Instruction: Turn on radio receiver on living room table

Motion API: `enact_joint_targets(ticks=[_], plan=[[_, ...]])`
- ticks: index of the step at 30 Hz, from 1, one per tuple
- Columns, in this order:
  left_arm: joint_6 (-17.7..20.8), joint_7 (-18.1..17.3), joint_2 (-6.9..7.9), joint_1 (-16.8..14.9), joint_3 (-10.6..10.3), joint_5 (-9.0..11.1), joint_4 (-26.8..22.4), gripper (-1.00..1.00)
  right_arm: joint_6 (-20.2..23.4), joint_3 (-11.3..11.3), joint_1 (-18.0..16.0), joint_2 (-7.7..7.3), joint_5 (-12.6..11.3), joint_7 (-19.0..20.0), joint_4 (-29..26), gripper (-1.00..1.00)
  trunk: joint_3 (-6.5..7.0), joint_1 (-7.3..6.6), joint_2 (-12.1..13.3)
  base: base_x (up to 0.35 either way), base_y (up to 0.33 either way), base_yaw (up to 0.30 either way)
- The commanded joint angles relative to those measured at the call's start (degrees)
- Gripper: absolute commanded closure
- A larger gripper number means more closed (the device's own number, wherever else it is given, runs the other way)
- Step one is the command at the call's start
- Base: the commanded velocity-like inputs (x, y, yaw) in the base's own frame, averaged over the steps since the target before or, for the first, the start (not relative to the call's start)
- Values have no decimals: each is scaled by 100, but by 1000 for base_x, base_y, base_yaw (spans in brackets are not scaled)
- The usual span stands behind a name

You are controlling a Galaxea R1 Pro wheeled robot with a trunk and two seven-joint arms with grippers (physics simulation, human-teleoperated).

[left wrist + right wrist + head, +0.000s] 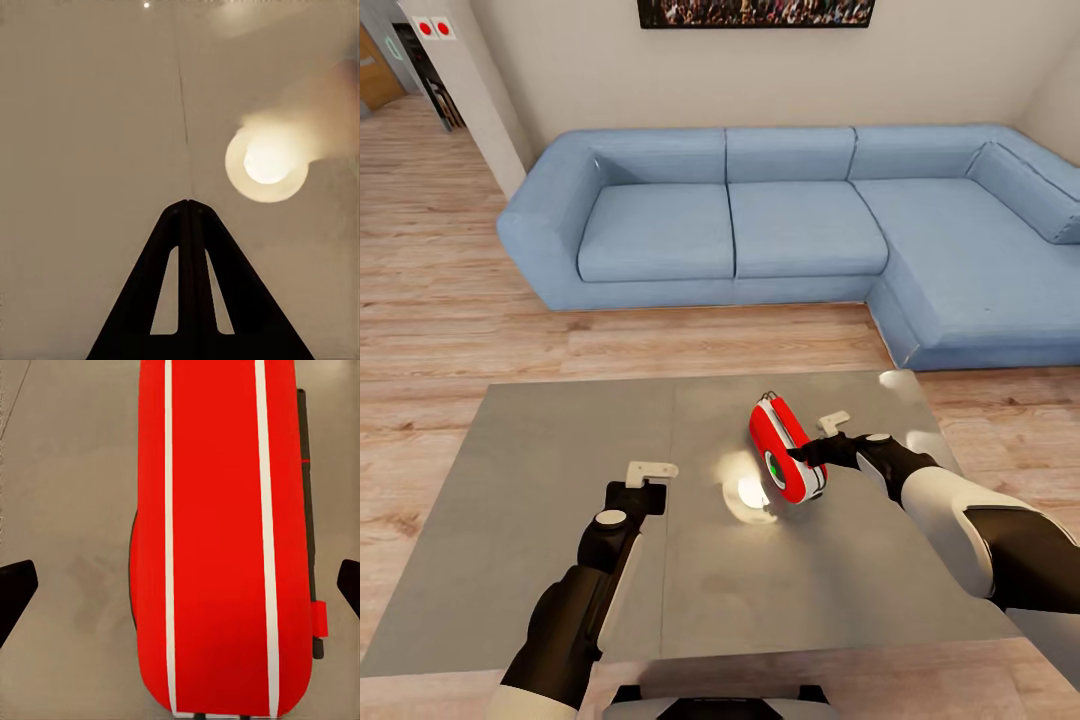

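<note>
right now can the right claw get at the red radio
Probably yes: the right claw is open, right beside the radio receiver on the table, and the radio sits between its fingertips with nothing blocking.

Blue L-shaped sofa (800,225) on wood plank floor (430,300), pale walls (560,60).

Glossy table (560,520); glossy red radio receiver (785,450)

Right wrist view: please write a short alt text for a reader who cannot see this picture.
A glossy red radio receiver with two white stripes lies on the grey table, seen close from above. The two dark fingertips of the open right gripper show at either edge, one on each side of the radio, not touching it.
</note>
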Motion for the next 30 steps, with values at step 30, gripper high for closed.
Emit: enact_joint_targets(ticks=[30], plan=[[9,0,0,0,-95,0,3,100,0,0,0,-9,0,-4,0,-100,306,-374,684,-2,0,0]])
